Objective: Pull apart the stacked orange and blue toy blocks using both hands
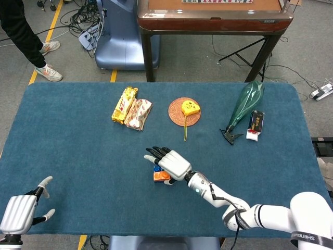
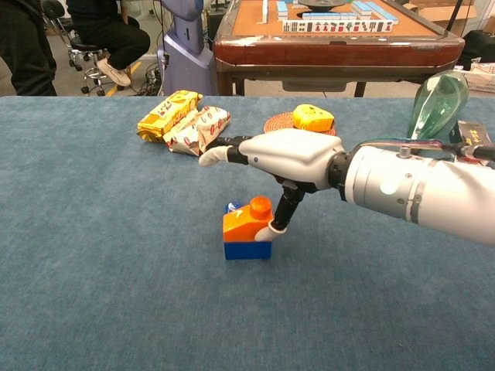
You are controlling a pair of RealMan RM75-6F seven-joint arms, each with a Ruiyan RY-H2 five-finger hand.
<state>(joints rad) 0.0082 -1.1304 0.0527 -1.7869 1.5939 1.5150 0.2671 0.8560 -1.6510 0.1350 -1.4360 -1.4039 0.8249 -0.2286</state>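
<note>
The orange block [image 2: 248, 221] sits stacked on the blue block [image 2: 247, 250] in the middle of the blue table [image 1: 67, 146]. My right hand [image 2: 290, 154] hovers flat over the stack with its fingers stretched out to the left. Its thumb reaches down and touches the orange block's right side. From the head view, that right hand [image 1: 169, 163] hides part of the stack, and most of the orange block [image 1: 160, 176] and a bit of the blue one show beside it. My left hand [image 1: 18, 212] rests at the near left corner, far from the blocks, fingers apart and holding nothing.
Two snack packets [image 1: 131, 108] lie at the back left. A yellow tape measure [image 1: 190, 108] sits on a round coaster behind the blocks. A green bottle [image 1: 247, 104] and a small pack [image 1: 255, 124] lie at the back right.
</note>
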